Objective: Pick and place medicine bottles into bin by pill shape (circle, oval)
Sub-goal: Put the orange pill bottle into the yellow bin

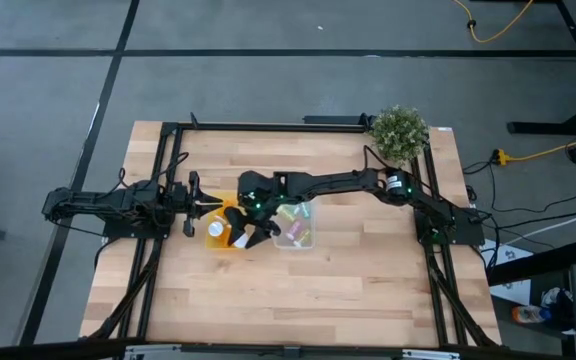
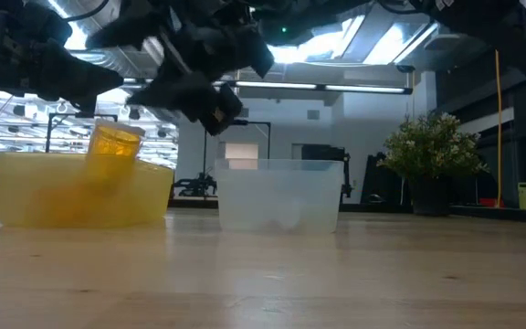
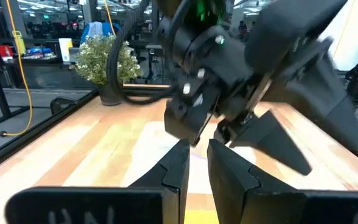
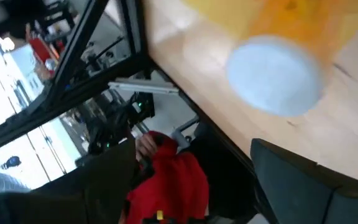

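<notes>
An orange medicine bottle (image 1: pixel 215 232) with a white cap (image 4: pixel 275 74) lies tilted in the yellow bin (image 2: pixel 35 192), one end sticking up above the rim (image 2: pixel 114 146). Pale green-teal bottles (image 1: pixel 290 214) lie in the clear bin (image 1: pixel 306 240), which stands just right of the yellow one. My right gripper (image 1: pixel 244 228) hovers open above the two bins, beside the orange bottle, and nothing is between its fingers (image 4: pixel 309 180). My left gripper (image 3: pixel 196 165) rests at the table's left, level, fingers nearly together, pointing at the bins.
A green potted plant (image 1: pixel 400 133) stands at the far right corner of the wooden table. A black frame (image 1: pixel 268 126) runs along the table's far, left and right sides. Bare wood lies in front of the bins toward the near edge (image 1: pixel 288 300).
</notes>
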You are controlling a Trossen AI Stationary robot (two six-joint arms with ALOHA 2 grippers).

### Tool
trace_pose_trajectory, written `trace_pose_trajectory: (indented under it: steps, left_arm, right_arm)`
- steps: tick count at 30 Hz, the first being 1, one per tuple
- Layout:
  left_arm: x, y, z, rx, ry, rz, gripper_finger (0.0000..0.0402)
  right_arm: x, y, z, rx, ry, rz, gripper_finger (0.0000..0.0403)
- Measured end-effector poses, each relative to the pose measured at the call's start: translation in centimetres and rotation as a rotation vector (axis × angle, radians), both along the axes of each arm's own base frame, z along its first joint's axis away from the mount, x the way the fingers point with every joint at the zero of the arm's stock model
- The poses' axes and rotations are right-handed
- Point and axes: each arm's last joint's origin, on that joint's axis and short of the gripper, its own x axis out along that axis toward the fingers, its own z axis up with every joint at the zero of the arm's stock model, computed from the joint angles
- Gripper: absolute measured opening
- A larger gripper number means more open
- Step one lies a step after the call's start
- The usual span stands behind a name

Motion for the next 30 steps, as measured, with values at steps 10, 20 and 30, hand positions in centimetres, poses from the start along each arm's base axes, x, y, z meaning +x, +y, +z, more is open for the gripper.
trace_pose_trajectory:
  steps: [10,20,30]
  left_arm:
    - [0.0,0.0,0.0,0.000,0.000,0.000,0.0050]
    - [0.0,0.0,0.0,0.000,-0.001,0.000,0.0050]
    - [0.0,0.0,0.0,-0.007,-0.001,0.000,0.0050]
  right_arm:
    - [-0.6,3.0,4.1,-0.424,-0.187,0.164,0.0320]
    - [-5.4,10.3,6.4,-1.460,0.101,0.161,0.0320]
    - [-6.6,14.3,5.9,-1.532,0.136,-0.134,0.0320]
